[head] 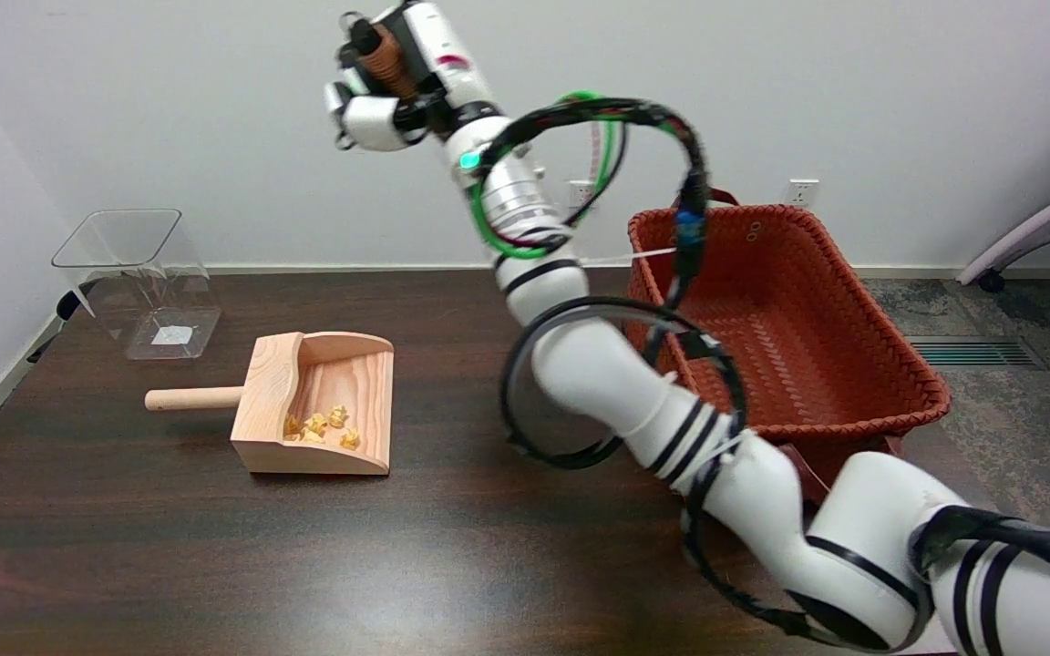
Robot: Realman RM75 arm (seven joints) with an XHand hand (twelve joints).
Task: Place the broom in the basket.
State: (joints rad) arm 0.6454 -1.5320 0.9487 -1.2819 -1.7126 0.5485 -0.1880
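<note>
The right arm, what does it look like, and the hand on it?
The right arm has rounded white segments with black bands at the joints, a silver metal wrist section with a green light, and loose black and green cables looping alongside. The right hand is black and white.

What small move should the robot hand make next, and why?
Probably carry on rightward: the robot hand, gripping the broom, is high in the air, left of the red basket, not yet above its open inside.
</note>
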